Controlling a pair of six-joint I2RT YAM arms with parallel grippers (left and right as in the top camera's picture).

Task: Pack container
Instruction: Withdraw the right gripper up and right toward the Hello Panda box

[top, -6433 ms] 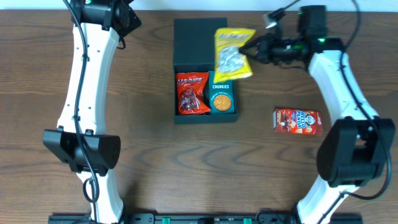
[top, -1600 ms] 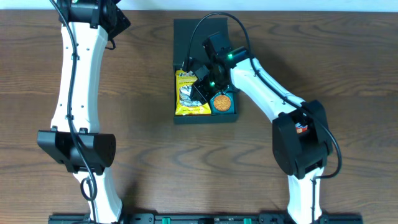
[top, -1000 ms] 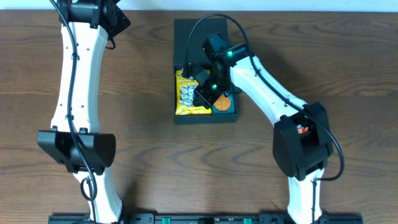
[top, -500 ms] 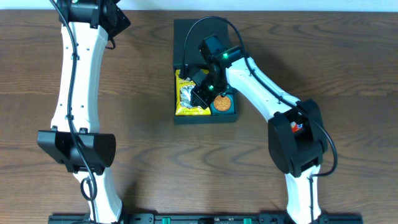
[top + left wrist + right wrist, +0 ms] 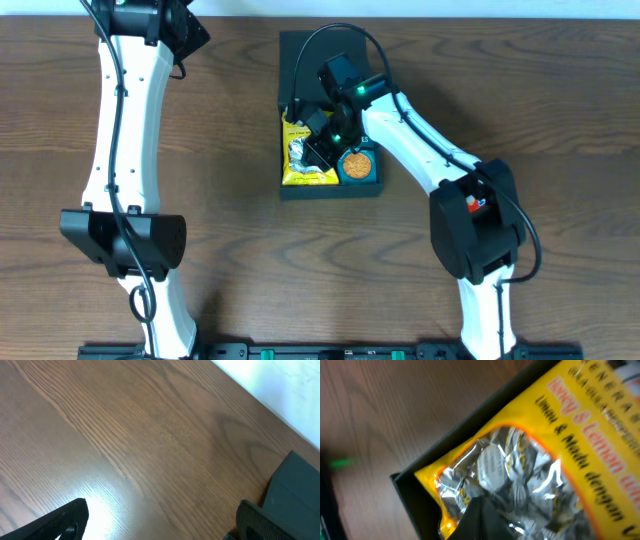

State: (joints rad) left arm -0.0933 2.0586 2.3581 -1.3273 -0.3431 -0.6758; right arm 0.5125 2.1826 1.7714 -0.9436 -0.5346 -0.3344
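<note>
The container is a dark teal box in the middle of the table, with its lid laid open toward the far side. A yellow candy bag lies in its left half, and a teal Chunkies box lies in its right half. My right gripper is over the yellow bag. In the right wrist view its fingers are shut together, tip against the bag. My left gripper is open and empty over bare wood at the far left, with the lid's corner to its right.
A red snack box lies right of the container, mostly hidden behind the right arm's elbow. The left arm's column stands at the left side of the table. The container wall shows dark beside the bag.
The right gripper has moved left, down and toward the near side with the yellow bag, which now lies in the container. The left arm has not moved.
</note>
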